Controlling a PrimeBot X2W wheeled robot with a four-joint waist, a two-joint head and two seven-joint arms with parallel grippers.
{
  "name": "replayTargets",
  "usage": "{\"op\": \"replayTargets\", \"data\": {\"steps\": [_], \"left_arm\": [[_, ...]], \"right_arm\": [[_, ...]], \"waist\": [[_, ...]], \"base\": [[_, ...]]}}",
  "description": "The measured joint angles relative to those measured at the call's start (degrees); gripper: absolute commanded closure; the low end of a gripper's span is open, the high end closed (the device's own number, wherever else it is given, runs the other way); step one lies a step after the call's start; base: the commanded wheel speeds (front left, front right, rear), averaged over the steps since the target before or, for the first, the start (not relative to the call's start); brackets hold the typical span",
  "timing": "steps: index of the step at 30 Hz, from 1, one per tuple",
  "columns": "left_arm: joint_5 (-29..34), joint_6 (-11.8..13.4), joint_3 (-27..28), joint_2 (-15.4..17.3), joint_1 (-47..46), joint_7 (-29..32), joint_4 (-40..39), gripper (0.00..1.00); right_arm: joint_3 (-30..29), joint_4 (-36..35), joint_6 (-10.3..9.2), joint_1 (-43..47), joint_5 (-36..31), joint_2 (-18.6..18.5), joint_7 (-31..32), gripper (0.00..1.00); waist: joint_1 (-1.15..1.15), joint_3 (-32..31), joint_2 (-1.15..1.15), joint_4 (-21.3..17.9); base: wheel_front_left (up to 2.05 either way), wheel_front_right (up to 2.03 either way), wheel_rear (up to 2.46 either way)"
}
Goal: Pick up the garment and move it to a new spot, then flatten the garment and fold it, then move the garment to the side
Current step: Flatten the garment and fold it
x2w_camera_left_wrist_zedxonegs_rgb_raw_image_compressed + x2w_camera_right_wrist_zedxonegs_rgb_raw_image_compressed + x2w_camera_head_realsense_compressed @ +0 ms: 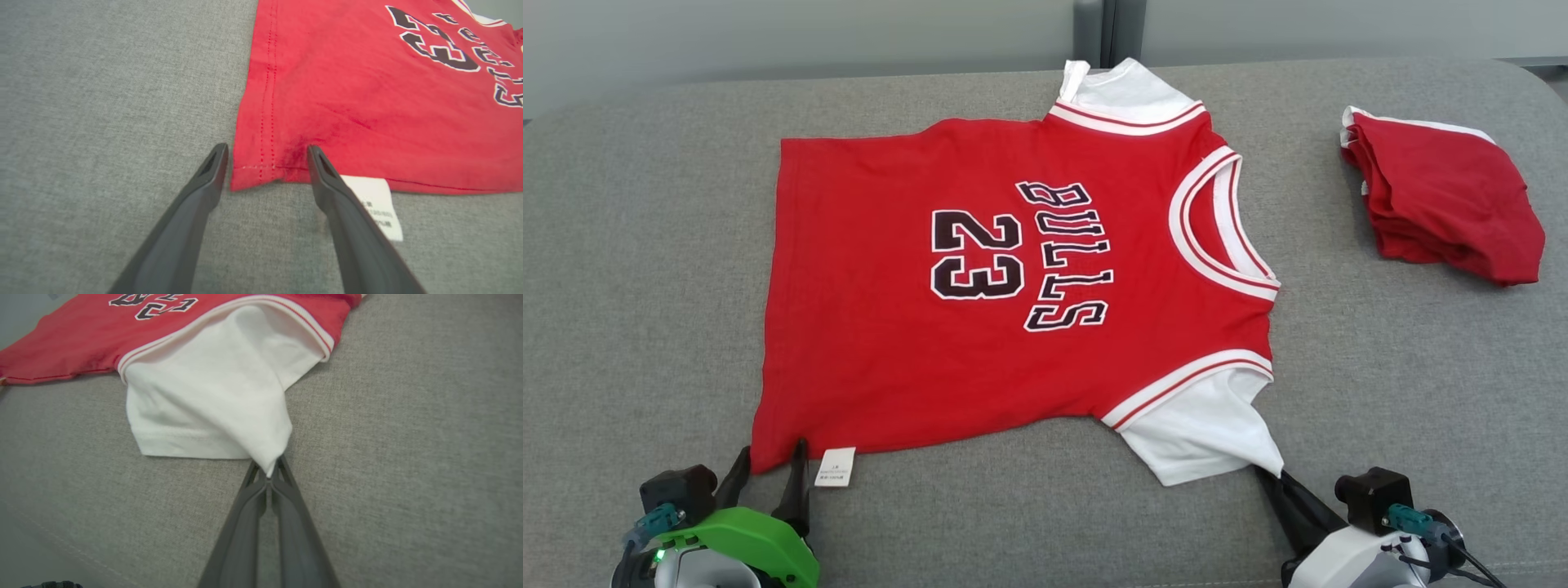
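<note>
We see the red jersey [1013, 286] lying flat, our left gripper [267, 149] splayed around its hem corner, right gripper [269, 473] clenched on its white sleeve [212, 396], grey cushion [645, 286] stretching beyond its hem.

A wide bench [645, 245] covered in grey woven fabric stretches out before me, its far corners rounded. Behind its far edge stands a pale grey-green wall [809, 41], split by a dark upright strip [1107, 33]. The light is soft and even. A faint seam [61, 541] runs near the bench's near edge.
</note>
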Motion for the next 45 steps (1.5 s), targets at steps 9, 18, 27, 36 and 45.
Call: {"op": "replayTargets", "data": {"steps": [9,18,27,36,45], "left_arm": [[0.0,0.1,-0.2,-0.4,0.0,0.0,1.6,1.00],[0.1,0.0,-0.5,-0.4,-0.2,0.0,1.2,1.00],[-0.1,-0.2,-2.2,1.5,-0.3,1.0,-1.1,1.00],[-1.4,-0.6,-7.4,4.9,-4.0,7.8,-11.0,1.00],[-7.3,-0.7,-7.8,12.1,-9.0,17.9,-19.4,1.00]], "right_arm": [[-0.6,0.3,0.49,0.0,1.0,-0.5,0.0,1.00],[-0.2,0.2,0.49,0.0,1.0,-1.3,0.0,1.00],[1.0,-7.9,0.51,-0.1,4.5,-2.5,0.0,1.00],[-2.2,-16.6,0.51,-2.4,11.8,-9.2,0.0,1.00],[-0.9,-20.0,0.52,-10.7,17.1,-14.4,5.1,1.00]], "waist": [[0.00,-0.3,0.00,0.6],[0.00,-0.7,0.00,1.2],[0.00,-0.7,0.00,0.7],[0.00,1.4,0.00,0.4],[0.00,5.8,0.00,0.5]], "base": [[0.00,0.00,0.00],[0.00,0.00,0.00],[0.00,0.00,0.00],[0.00,0.00,0.00],[0.00,0.00,0.00]]}}
